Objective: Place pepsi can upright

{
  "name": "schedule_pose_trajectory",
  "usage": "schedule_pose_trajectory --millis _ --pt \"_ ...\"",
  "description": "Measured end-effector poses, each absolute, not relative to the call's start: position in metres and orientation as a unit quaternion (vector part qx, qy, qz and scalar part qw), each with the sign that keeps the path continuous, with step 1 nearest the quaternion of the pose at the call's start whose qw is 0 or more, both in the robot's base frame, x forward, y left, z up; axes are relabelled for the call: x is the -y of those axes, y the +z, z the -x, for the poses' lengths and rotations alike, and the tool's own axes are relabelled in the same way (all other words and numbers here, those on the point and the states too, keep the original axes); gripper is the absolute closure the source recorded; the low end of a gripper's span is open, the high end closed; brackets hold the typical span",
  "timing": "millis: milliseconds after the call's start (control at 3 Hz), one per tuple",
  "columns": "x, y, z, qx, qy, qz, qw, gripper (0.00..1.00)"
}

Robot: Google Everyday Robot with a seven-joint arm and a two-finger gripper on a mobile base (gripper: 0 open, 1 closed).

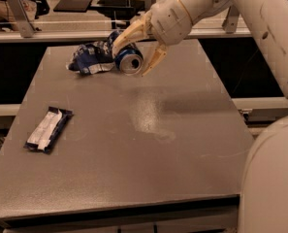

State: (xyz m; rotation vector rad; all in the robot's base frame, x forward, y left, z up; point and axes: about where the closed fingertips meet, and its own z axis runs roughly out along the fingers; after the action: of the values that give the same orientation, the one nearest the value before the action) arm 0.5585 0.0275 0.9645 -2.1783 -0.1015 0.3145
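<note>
The pincer (129, 60), smooth cream plastic with a dull sheen, is at the far side of the surface (134, 169), its fingers closed on the can (132, 63), which is glossy blue metal with a bright silver end. The surface is matt grey and faintly speckled. The snack bag (91, 58) is crinkled, shiny film. The bar wrapper (47, 128) is smooth and glossy.

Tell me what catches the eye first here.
The white arm reaches in from the upper right, its gripper shut on a can turned sideways, silver end toward the camera, over the table's far side. A crumpled blue bag sits right beside the can. A bar wrapper lies alone near the left edge.
</note>
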Motion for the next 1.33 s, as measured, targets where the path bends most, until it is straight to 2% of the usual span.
schedule_pose_trajectory --millis 667,1333 --pt "-0.034 0.965 -0.563 0.027 0.118 0.881 0.458 1.0" --pt "-0.051 0.978 -0.557 -0.072 0.132 0.855 0.496 1.0"
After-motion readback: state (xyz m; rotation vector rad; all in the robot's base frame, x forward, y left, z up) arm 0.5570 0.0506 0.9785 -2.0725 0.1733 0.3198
